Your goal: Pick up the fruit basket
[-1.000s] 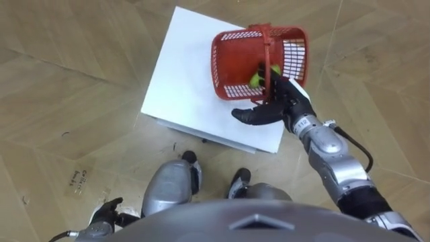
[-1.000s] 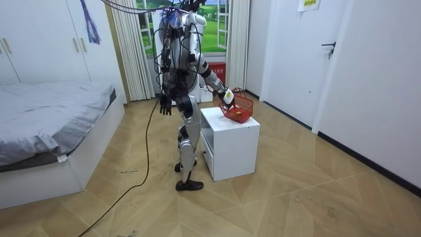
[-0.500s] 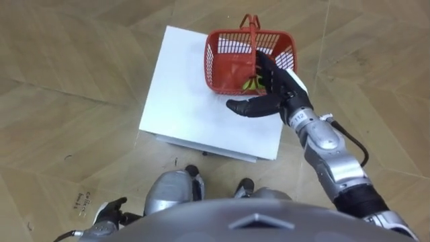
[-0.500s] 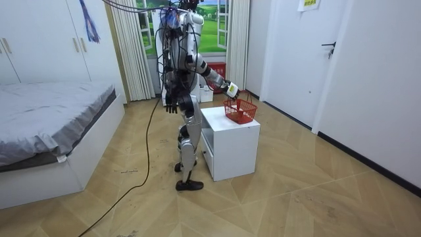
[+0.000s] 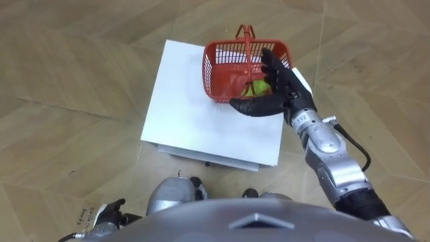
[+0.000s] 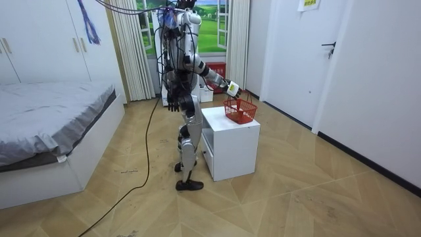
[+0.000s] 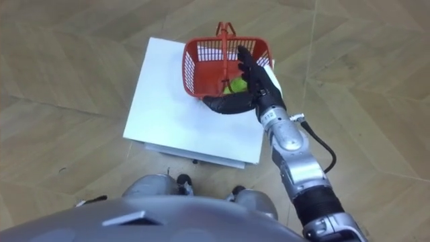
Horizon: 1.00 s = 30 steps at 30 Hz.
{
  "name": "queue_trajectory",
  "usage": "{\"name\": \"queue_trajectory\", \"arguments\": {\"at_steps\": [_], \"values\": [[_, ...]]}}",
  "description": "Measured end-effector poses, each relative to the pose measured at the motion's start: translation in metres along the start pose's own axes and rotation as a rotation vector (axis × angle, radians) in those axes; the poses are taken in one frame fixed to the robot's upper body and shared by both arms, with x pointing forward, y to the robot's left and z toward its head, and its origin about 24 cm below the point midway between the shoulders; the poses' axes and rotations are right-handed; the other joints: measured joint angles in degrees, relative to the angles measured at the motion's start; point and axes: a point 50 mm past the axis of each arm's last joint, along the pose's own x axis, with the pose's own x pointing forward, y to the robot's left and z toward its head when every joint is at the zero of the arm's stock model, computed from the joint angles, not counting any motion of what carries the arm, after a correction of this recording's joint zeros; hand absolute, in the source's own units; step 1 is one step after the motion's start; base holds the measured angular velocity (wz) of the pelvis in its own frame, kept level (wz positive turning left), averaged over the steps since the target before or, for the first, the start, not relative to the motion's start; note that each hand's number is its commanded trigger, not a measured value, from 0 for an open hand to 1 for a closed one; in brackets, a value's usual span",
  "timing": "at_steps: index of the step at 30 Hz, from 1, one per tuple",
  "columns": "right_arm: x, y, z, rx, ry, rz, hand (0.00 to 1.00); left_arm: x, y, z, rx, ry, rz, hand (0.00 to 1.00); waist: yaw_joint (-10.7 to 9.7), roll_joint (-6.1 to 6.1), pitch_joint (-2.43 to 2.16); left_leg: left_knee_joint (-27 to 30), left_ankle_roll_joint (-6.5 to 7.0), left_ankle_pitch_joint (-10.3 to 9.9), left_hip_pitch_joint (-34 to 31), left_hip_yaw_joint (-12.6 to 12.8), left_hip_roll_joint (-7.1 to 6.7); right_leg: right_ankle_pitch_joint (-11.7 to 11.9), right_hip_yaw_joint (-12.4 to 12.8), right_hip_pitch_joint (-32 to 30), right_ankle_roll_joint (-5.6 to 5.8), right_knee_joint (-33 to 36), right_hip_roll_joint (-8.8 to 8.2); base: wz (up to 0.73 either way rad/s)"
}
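The robot stood upright; its right arm reached forward with the elbow partly bent; the right hand (image 5: 277, 89) was spread, its fingers straight and pointing away from the body, the thumb stretched out toward the left; the left arm hung down at the side; the left hand (image 5: 107, 215) dangled by the hip, fingers loosely relaxed.

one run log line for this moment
right hand: open beside red plastic mesh basket | basket: far right of white cabinet top, green fruit inside | left hand: hanging at side
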Motion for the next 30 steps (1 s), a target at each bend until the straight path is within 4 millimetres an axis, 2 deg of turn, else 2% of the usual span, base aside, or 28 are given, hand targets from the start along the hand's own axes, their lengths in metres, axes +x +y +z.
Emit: {"name": "queue_trajectory", "arguments": {"at_steps": [8,10,19,21,22,25,27,30], "values": [[-0.006,0.000,0.001,-0.036,-0.015,-0.047,0.00,-0.001,-0.003,-0.006,0.015,0.023,0.008,0.00,-0.5,-0.14,-0.16,-0.5,-0.14,0.1,1.4,1.1,0.07,-0.1,0.1,0.5,-0.09,0.0,0.00,-0.06],[-0.008,-0.002,-0.001,-0.055,-0.009,-0.062,0.00,-0.002,-0.005,-0.009,0.020,0.031,0.003,0.00,-1.2,-0.16,-0.17,-0.7,-0.19,0.1,2.0,1.2,0.05,-0.1,0.1,1.0,-0.09,-0.1,0.00,-0.03],[-0.026,-0.021,-0.022,-0.060,0.056,-0.223,0.00,-0.002,-0.005,-0.009,0.002,0.028,0.007,0.00,-3.5,-0.09,-0.29,-1.3,-0.39,-0.1,3.4,1.8,0.13,-0.1,0.6,2.4,-0.09,-1.0,0.16,-0.03],[-0.033,-0.029,-0.039,-0.052,0.122,-0.272,0.00,-0.002,-0.003,-0.009,-0.014,0.026,0.015,0.00,-4.3,0.15,-0.30,-1.7,-0.43,-0.1,4.5,1.9,0.13,-0.1,0.7,3.4,-0.09,-1.0,0.18,-0.04],[-0.038,-0.033,-0.051,-0.054,0.171,-0.302,0.00,-0.002,-0.002,-0.011,-0.020,0.025,0.019,0.00,-4.8,0.20,-0.47,-2.0,-0.45,-0.1,5.1,2.1,0.12,-0.1,1.0,3.7,-0.09,-1.1,0.18,-0.07],[-0.048,-0.041,-0.072,-0.053,0.269,-0.353,0.00,-0.004,-0.002,-0.013,-0.026,0.021,0.032,0.00,-4.9,0.25,-0.50,-2.6,-0.49,-0.1,6.1,2.9,0.09,-0.2,1.7,4.1,-0.12,-1.1,0.20,-0.15],[-0.064,-0.049,-0.098,-0.043,0.390,-0.408,0.00,-0.004,0.000,-0.013,-0.040,0.020,0.049,0.00,-5.2,0.22,-0.51,-2.6,-0.58,-0.2,6.4,3.0,0.07,-0.3,1.8,4.2,-0.11,-1.1,0.24,-0.03],[-0.084,-0.054,-0.123,-0.044,0.518,-0.456,0.00,-0.003,0.003,-0.012,-0.024,0.012,0.063,0.00,-5.5,0.16,-0.53,-2.6,-0.62,-0.2,6.4,3.2,-0.02,-0.5,2.1,4.3,-0.22,-1.2,0.23,0.00]]}}
